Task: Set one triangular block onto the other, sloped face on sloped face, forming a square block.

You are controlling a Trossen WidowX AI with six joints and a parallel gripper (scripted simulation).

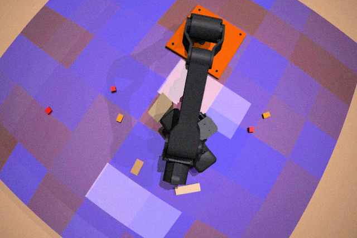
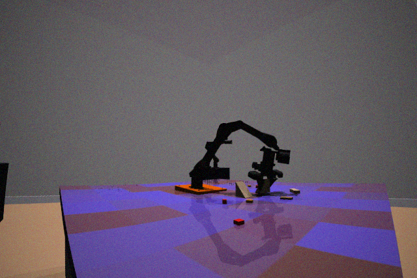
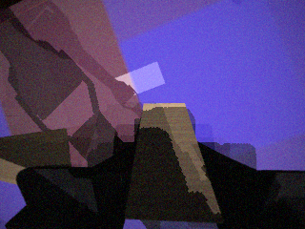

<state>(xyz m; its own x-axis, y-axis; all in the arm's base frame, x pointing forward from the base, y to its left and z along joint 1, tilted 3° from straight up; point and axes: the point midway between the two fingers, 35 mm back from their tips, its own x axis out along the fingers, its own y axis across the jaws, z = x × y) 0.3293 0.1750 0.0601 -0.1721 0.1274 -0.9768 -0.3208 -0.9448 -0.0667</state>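
Observation:
One tan triangular block (image 1: 160, 107) (image 2: 242, 191) (image 3: 35, 149) stands on the table beside the hand, its slope showing in the exterior view. My gripper (image 2: 264, 188) (image 3: 165, 143) is shut on the other triangular block (image 3: 164, 186), which fills the space between the fingers in the wrist view. The held block is low, at or just above the table; the views do not show which. The two blocks are apart. In the top view the arm hides the fingers and the held block.
A cream bar (image 1: 187, 189) (image 2: 294, 191) and a flat tan block (image 1: 137, 167) (image 2: 286, 198) lie beyond the hand. An orange block (image 1: 120, 118) and a red cube (image 1: 113, 88) lie left of the standing block. Another orange block (image 1: 266, 115) and red cube (image 1: 251, 129) lie right of the arm.

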